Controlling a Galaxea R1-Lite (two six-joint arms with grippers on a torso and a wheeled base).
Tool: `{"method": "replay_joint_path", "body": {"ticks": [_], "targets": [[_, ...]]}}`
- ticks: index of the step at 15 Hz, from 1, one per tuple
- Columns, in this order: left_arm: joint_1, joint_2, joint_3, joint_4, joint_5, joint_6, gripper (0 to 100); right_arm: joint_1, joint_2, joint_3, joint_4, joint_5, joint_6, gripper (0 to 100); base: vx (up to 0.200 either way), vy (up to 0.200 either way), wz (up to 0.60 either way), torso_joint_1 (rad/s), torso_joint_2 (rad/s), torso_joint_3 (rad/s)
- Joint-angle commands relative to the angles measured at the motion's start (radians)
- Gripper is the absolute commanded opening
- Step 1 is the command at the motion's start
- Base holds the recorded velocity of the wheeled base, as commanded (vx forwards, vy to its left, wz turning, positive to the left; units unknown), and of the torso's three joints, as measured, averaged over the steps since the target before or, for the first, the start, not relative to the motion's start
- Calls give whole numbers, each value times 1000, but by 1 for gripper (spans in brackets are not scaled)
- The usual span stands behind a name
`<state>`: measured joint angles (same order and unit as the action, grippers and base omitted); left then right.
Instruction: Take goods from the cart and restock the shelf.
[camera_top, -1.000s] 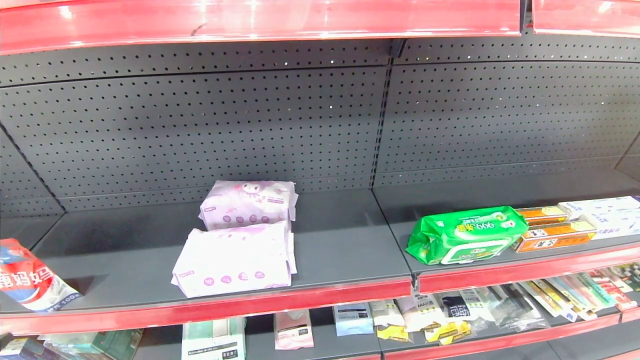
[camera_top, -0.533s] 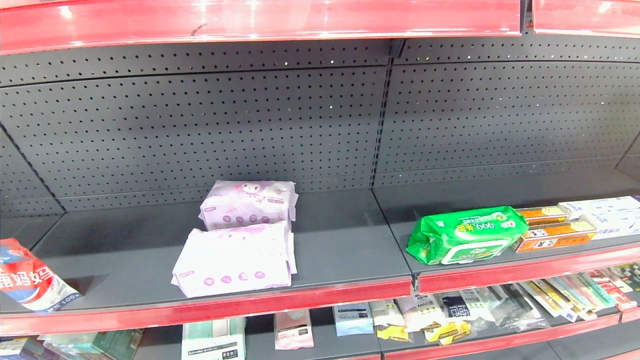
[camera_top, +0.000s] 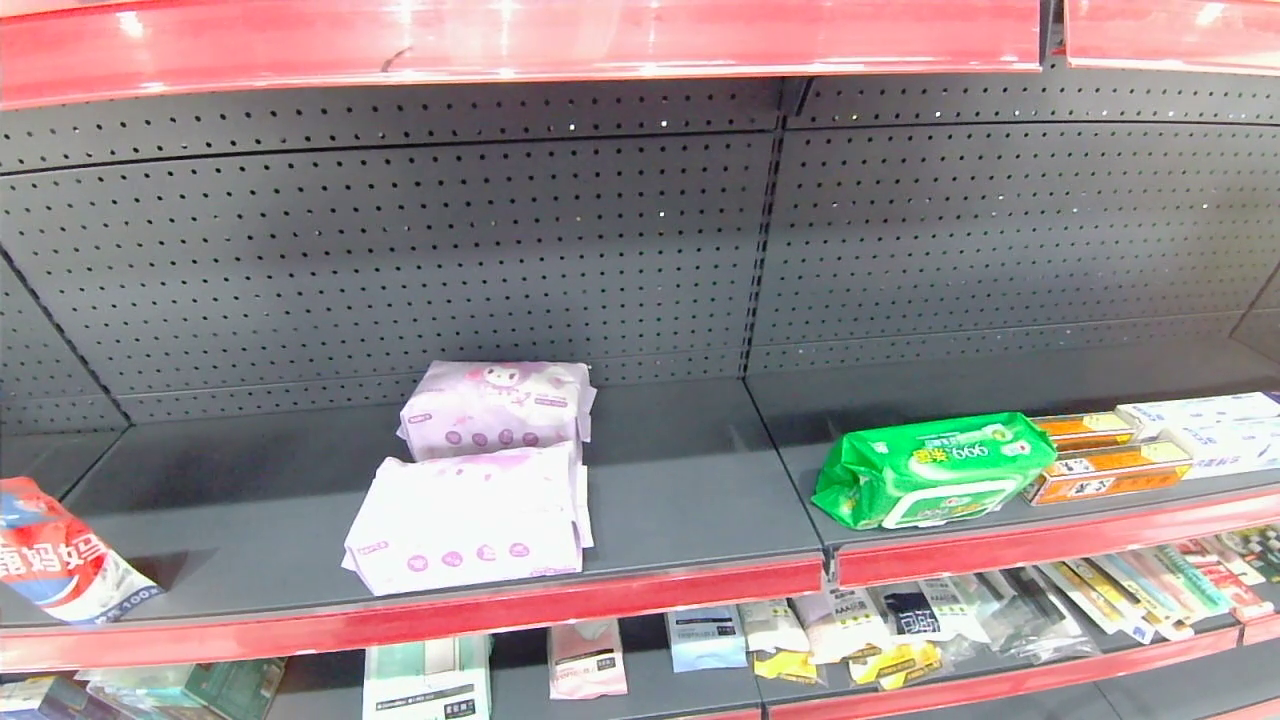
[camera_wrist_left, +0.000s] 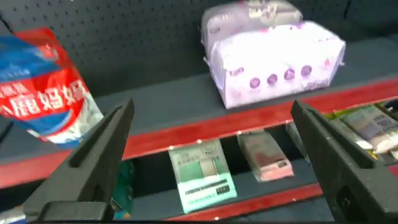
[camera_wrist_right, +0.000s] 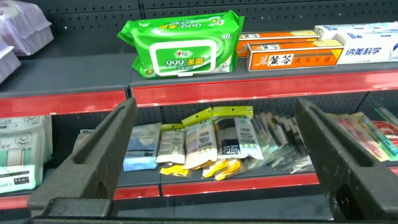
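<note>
**Shelf bay under restocking.** The goods already placed lie on the shelf (camera_top: 690, 480). A front lilac pack (camera_top: 468, 520) sits near the middle, with a rear lilac pack (camera_top: 495, 408) just behind it at 12 o'clock. A green wipes pack (camera_top: 930, 470) lies well apart at their 3 o'clock, just beside the orange boxes (camera_top: 1105, 472). A red-and-blue bag (camera_top: 55, 555) lies at their 9 o'clock.

My left end effector (camera_wrist_left: 211, 111) faces the lilac packs, fingers spread wide with nothing between them. My right end effector (camera_wrist_right: 216, 106) faces the green pack, likewise spread and empty.

I judge the step in hand to be fetching the next item from the cart. To do it well, I would grip a soft pack across its short sides, carry it level, and clear the red front lip (camera_top: 500, 608) before lowering.

Open room is the bare stretch between the lilac and green packs, and the strip toward 12 o'clock at the pegboard back (camera_top: 400, 250). The upper shelf edge (camera_top: 520, 45) limits height on entry.
</note>
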<state>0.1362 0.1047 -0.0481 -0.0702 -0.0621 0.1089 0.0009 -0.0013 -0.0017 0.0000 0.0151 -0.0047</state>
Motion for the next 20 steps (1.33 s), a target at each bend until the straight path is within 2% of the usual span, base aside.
{"method": "replay_joint_path", "body": {"ticks": [1, 2, 3, 4, 7, 10, 13, 14, 15, 16, 17, 18, 19, 20], "targets": [[2, 147, -188, -5, 73, -23, 100, -1, 1, 0, 0, 0, -3, 100, 0, 0, 0, 0, 0, 0], [3, 162, -199, -5, 71, -23, 100, -1, 1, 0, 0, 0, -3, 100, 0, 0, 0, 0, 0, 0], [0, 230, -205, -6, 64, -63, 100, -1, 1, 0, 0, 0, -1, 100, 0, 0, 0, 0, 0, 0], [0, 240, -194, -6, 62, -84, 100, 1, 1, 0, 0, 0, -1, 100, 0, 0, 0, 0, 0, 0], [0, 217, -134, -3, 61, -97, 100, 1, 1, 0, 0, 0, 2, 100, 0, 0, 0, 0, 0, 0], [-1, 125, -36, 0, -8, -97, 100, -1, 1, 0, -2, 0, 2, 100, 0, 0, 0, 0, 0, 0], [-1, -8, 43, 24, -42, -106, 100, -1, 1, 0, 0, 0, -3, 100, 0, 0, 0, 0, 0, 0], [6, 15, 37, 35, -22, -123, 100, 1, 1, 0, 0, 0, -3, 100, 0, 0, 0, 0, 0, 0], [22, 24, 39, 33, 15, -124, 100, 1, 1, 0, 0, 0, -3, 100, 0, 0, 0, 0, 0, 0], [31, 13, 42, 29, 41, -117, 100, 1, 1, 0, 0, 0, -3, 100, 0, 0, 0, 0, 0, 0], [42, -5, 48, 21, 94, -101, 100, 1, 1, 0, 0, 0, -1, 100, 0, 0, 0, 0, 0, 0], [42, -5, 48, 23, 217, -127, 100, 1, 1, 0, 0, 0, 3, 100, 0, 0, 0, 0, 0, 0], [42, -5, 48, 23, 275, -176, 100, 1, 1, 0, 0, 0, 0, 100, 0, 0, 0, 0, 0, 0], [40, -5, 48, 27, 196, -187, 100, 1, 1, 0, 0, 0, -1, 100, 0, 0, 0, 0, 0, 0]]}}
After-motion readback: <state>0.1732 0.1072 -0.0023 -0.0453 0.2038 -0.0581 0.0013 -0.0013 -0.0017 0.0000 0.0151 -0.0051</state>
